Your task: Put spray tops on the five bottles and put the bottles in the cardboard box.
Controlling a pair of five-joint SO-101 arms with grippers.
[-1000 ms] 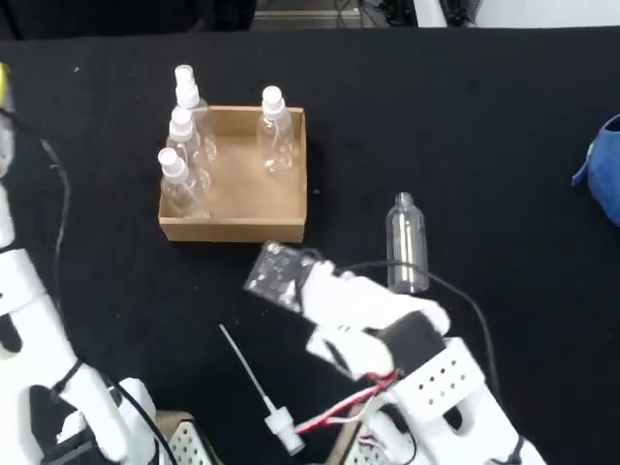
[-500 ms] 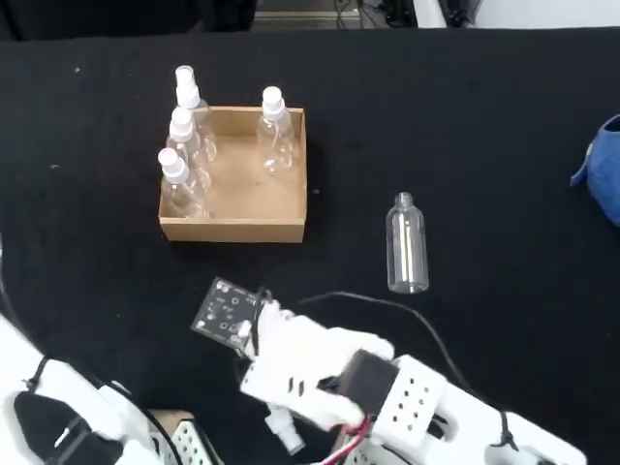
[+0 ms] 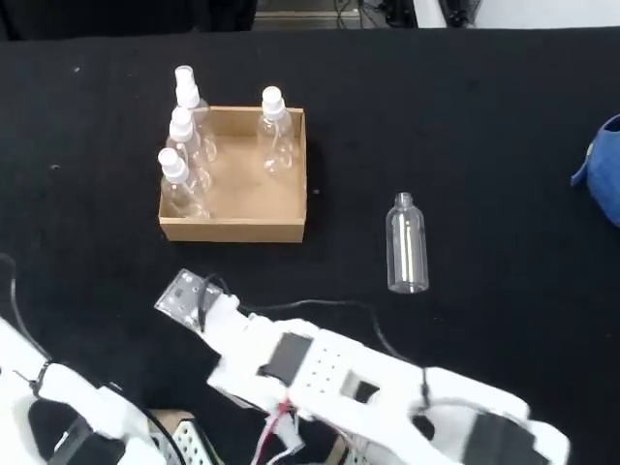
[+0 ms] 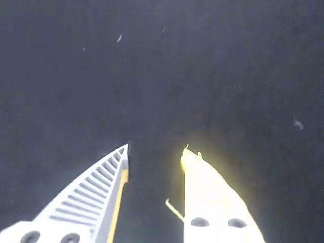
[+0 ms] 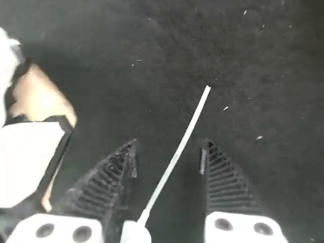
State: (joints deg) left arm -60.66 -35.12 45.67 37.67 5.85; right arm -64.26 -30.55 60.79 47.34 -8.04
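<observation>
We find the right claw (image 5: 169, 147) released, its two dark ribbed fingers (image 5: 114, 177) spread apart just above the black cloth-covered counter (image 5: 152, 45). Between them lies the white plastic spray top (image 5: 195, 114). Its long thin dip tube runs up the gap and past the fingertips, touching neither finger, while its head sits back near the root of the claw. We record nothing clasped.

The left claw (image 4: 155, 150) is shut, one finger white and ribbed, the other yellowish. It hangs over bare black cloth with nothing between the fingers.

In the high view, the right arm (image 3: 339, 378) lies stretched across the near edge of the counter, its wrist toward the left arm (image 3: 68, 417) at the near left corner. Further out, the uncapped clear plastic bottle (image 3: 407, 242) lies on its side on the counter, neck pointing to the far edge. It is well apart from the arm and to the right of the brown cardboard box (image 3: 232, 231). In that box four clear bottles with white spray tops (image 3: 274, 121) stand upright, three along its left wall and one at the far right corner. A blue object (image 3: 601, 174) shows at the counter's right edge.
</observation>
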